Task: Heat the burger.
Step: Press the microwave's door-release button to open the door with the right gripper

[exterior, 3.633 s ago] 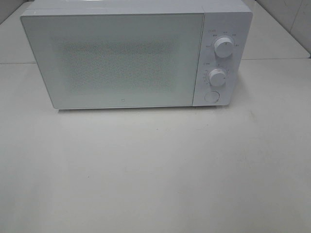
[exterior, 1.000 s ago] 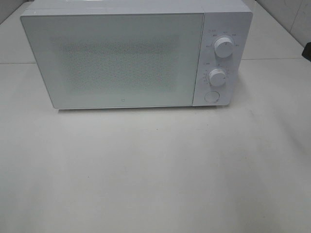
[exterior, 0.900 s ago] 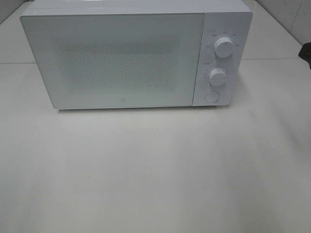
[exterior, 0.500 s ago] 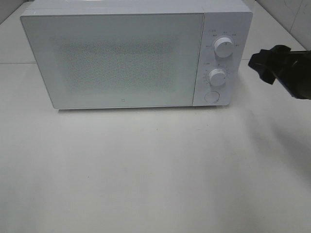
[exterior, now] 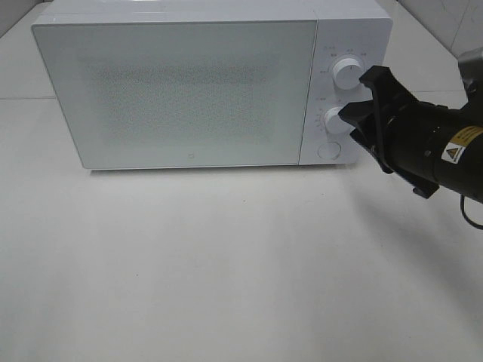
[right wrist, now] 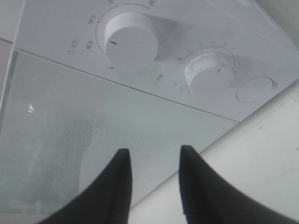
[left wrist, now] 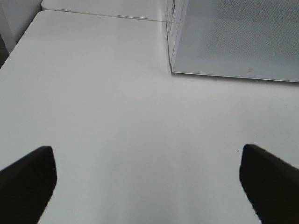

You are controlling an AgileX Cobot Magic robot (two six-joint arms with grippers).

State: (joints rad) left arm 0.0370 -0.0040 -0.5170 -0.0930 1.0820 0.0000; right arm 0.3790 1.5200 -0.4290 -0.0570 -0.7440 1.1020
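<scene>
The right gripper (exterior: 358, 95) hangs before the closed white microwave (exterior: 189, 90), one fingertip seemingly just beside its lower knob (exterior: 335, 121).

Exterior high: mounted above and in front, facing down and back across the table (exterior: 226, 264) to the full front of the microwave (exterior: 189, 90); middle distance. Left wrist: low over the table, facing forward past the left gripper (left wrist: 149, 186), well back from the oven; takes in one lower corner of the door (left wrist: 233, 37). Right wrist: very near the control panel (right wrist: 56, 42), facing it at a slant past the right gripper (right wrist: 154, 158). Shared: door and table in all three views; upper knob (right wrist: 131, 35), lower knob (right wrist: 209, 72) and round button (right wrist: 254, 88) in exterior high and right wrist.
</scene>
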